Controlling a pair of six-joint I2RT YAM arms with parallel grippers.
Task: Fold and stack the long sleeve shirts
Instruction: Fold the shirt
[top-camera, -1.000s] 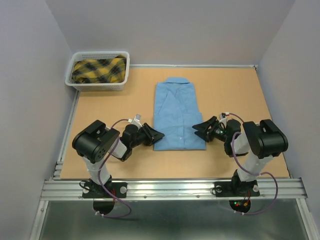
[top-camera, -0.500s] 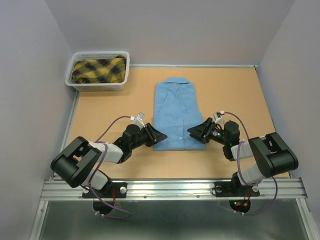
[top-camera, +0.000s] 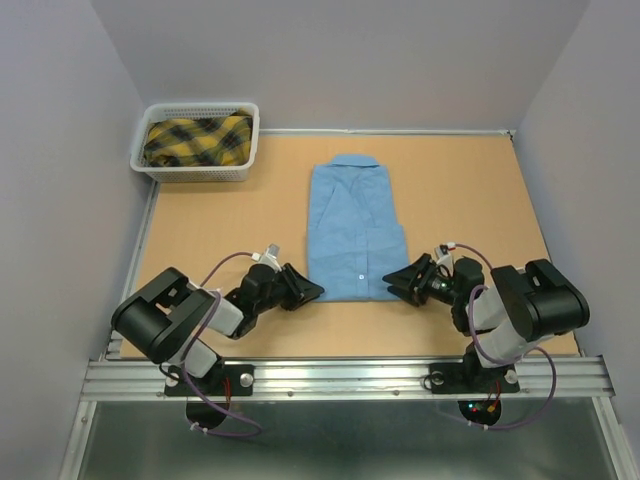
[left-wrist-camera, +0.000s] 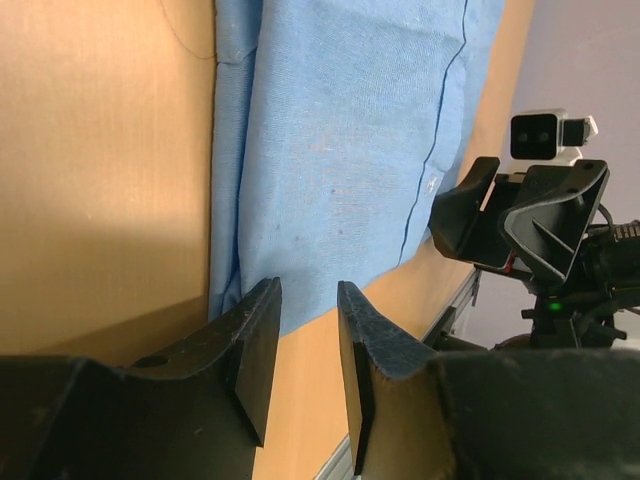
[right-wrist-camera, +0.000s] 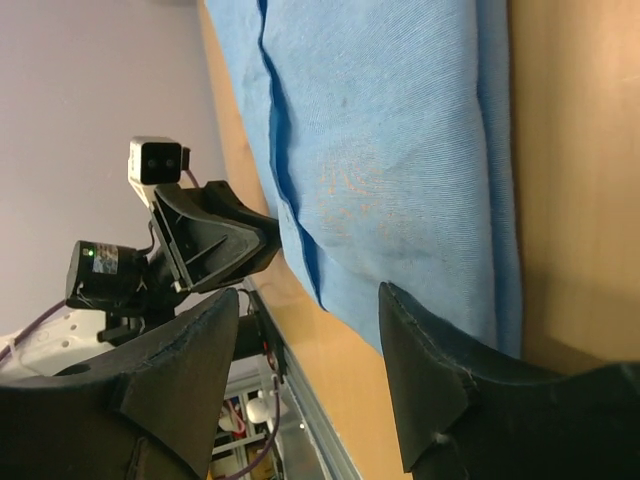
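Top external view: the folded light blue shirt (top-camera: 352, 225) lies flat in the middle of the table (top-camera: 470, 190), collar at the far end. The left gripper (top-camera: 312, 291) sits at the shirt's near left corner, jaws slightly apart. The right gripper (top-camera: 392, 281) sits at the near right corner, jaws spread wide. Neither pinches the cloth.
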